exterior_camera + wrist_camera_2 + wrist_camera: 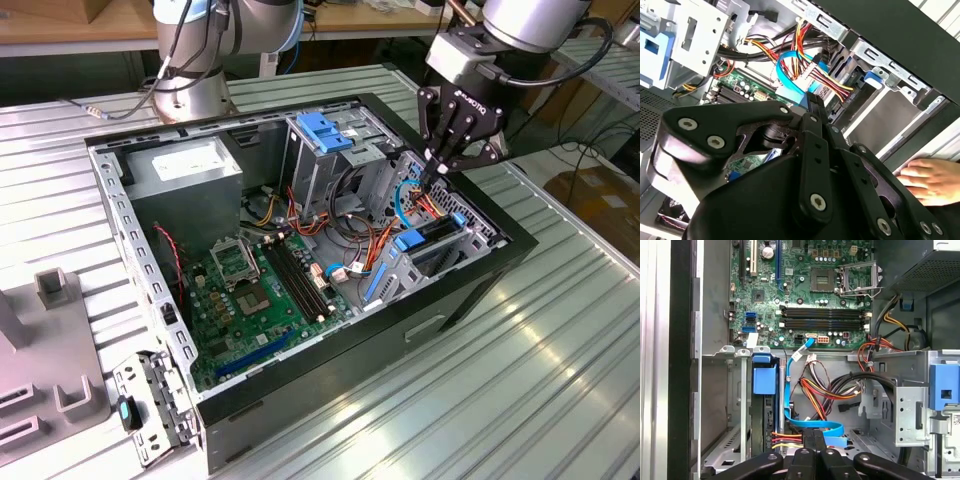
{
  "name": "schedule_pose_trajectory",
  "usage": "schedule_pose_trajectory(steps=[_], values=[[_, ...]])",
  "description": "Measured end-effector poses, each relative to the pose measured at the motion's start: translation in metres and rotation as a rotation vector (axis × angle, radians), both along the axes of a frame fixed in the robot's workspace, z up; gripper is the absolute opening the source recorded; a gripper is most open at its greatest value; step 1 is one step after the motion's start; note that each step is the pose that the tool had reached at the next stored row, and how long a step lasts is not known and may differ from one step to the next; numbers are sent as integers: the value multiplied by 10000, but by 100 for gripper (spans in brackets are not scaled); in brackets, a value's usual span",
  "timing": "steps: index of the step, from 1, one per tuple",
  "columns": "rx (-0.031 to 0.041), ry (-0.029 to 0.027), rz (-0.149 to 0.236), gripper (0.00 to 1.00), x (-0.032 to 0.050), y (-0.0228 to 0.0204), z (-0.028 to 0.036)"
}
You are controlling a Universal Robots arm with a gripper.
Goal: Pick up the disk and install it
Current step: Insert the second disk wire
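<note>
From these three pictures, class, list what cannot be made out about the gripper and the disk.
- The gripper tips: the exterior view shows them sunk among cables.
- Disk: its lower part is hidden in the bay.
- A hand: cut off by the second wrist view's edge.

Green motherboard (255, 285), grey drive cage (325, 150), power supply (190, 170)

Bright, even overhead light puts streaky glare on the ribbed metal table (560, 340), while the gripper (812, 107) looms soft and dim in the second wrist view.
</note>
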State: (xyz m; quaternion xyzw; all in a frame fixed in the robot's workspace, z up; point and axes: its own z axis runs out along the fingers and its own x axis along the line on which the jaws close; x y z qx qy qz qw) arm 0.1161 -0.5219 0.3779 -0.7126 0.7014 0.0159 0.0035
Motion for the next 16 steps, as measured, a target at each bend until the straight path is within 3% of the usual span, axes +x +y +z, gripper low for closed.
schedule_pose_trajectory(steps=[1, 5, 6, 8, 10, 11, 12, 16], values=[[-20, -1, 1, 18, 0, 0, -4], [-135, 0, 0, 18, 0, 1, -28], [-200, 0, 0, 11, 0, 1, -41], [-246, 0, 0, 11, 0, 1, -50], [-437, 0, 0, 11, 0, 1, -59], [-528, 0, 0, 17, 0, 1, -65], [-576, 0, 0, 24, 0, 1, -70], [-721, 0, 0, 23, 0, 2, -86]])
